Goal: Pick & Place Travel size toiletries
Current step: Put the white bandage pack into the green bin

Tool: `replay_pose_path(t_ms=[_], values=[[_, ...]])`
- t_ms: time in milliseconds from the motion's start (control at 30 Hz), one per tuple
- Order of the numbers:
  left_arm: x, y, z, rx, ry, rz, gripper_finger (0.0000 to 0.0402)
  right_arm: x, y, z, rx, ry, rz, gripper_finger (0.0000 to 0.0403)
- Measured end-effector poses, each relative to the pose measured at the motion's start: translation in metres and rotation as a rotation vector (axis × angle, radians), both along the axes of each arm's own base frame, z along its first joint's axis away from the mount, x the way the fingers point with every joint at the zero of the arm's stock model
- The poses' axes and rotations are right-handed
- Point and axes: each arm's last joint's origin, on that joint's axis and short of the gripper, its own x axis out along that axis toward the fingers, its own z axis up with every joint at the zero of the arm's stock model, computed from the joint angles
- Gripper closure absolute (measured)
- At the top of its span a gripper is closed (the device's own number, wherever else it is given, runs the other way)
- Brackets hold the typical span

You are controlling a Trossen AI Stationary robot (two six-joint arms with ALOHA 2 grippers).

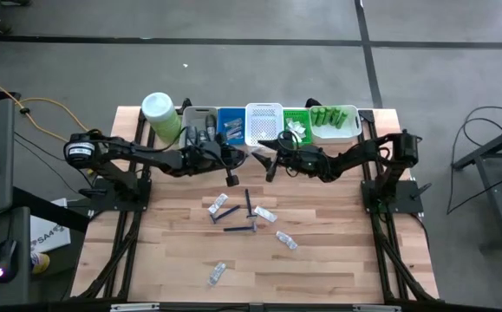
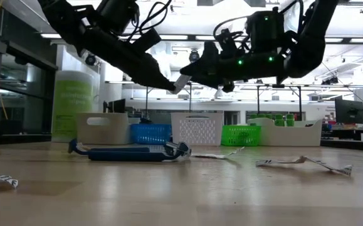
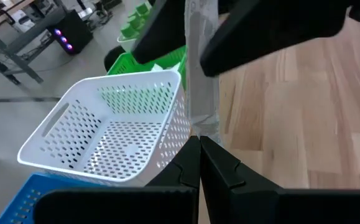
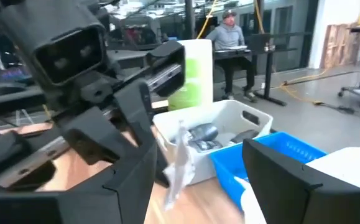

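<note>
A clear sachet (image 3: 201, 81) is held pinched in the left end effector (image 3: 198, 149) above the tabletop (image 1: 337, 260) near the white bin (image 3: 105, 124) (seemingly for handover), flanked by the spread right end effector (image 4: 198, 180).

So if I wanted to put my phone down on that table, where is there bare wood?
The table's front corners are bare, on both sides of the lone sachet near the front edge, but the arms' mounts and rails take up the strips along the left and right edges. The middle is cluttered with razors and sachets. The back is crowded: the row of bins and both grippers, left gripper, right gripper.
</note>
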Motion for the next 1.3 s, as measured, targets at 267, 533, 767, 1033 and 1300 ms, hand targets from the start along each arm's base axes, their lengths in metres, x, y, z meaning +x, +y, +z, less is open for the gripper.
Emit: replay_pose_path(t_ms=[267,533,767,1033,1300], values=[[0.0,0.0,0.0,0.017,0.002,-0.003,0.0401,0.0,-0.007,0.0,0.021,-0.004,0.003,0.0202],[0.0,0.0,0.001,0.017,-0.001,-0.004,0.0401,-0.001,-0.008,-0.001,0.04,0.001,0.016,0.0349],[0.0,0.0,0.001,0.036,0.009,-0.014,0.0387,-0.001,-0.008,-0.001,0.034,0.005,0.017,0.04],[0.0,0.0,0.0,0.068,0.031,-0.02,0.0284,-0.002,-0.015,-0.001,0.035,0.003,-0.01,0.04],[-0.006,0.006,-0.004,0.135,0.109,0.191,0.0196,-0.009,-0.03,0.007,0.036,0.007,-0.147,0.0401]])
